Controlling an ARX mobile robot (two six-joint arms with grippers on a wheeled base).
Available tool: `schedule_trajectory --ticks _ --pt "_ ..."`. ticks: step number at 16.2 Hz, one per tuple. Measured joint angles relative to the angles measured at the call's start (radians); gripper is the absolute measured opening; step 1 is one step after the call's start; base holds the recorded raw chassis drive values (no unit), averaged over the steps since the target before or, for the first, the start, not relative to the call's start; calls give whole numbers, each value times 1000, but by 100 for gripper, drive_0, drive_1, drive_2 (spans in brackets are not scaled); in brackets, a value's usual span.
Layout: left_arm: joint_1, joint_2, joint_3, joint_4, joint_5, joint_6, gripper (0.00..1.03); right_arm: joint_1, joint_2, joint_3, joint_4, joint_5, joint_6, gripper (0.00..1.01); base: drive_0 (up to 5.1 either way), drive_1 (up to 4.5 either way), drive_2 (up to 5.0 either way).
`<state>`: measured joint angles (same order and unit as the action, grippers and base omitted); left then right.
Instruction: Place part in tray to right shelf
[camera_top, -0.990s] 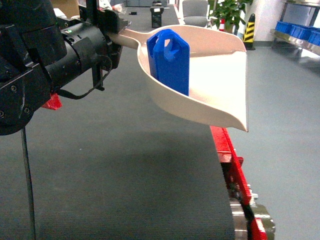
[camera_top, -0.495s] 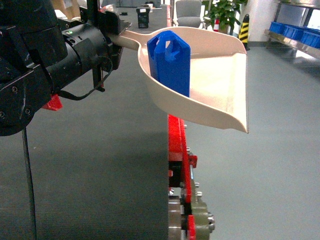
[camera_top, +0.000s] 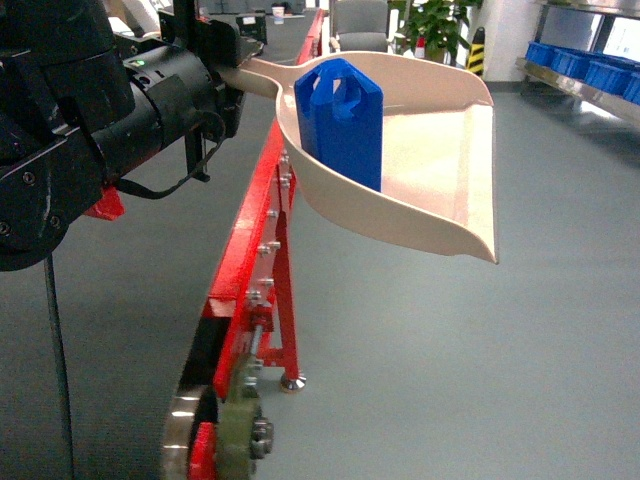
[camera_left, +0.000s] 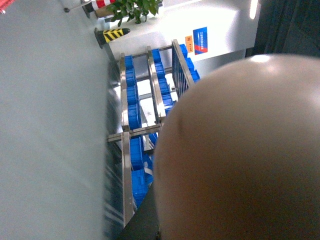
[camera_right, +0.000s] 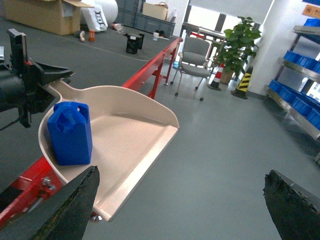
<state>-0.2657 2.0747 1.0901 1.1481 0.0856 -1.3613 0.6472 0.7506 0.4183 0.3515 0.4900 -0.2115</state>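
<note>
Left gripper (camera_right: 31, 86) clamping tray (camera_top: 440, 170) handle, part (camera_right: 70, 133) inside, right gripper (camera_right: 185, 210) open, seen only by wrist

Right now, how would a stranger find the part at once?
Look at the beige tray that the left claw holds by its handle above the floor. The part stands upright at its handle end: the only small bright blue block there.
</note>
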Motion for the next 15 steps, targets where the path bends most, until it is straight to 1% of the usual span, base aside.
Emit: schedule_trajectory --ticks 3,15 --pt "1 0 0 2 0 0 15 0 0 0 2 0 0 98 0 0 0" --pt "1 0 0 0 0 0 15 0 0 0 1 0 0 98 512 -229 -229"
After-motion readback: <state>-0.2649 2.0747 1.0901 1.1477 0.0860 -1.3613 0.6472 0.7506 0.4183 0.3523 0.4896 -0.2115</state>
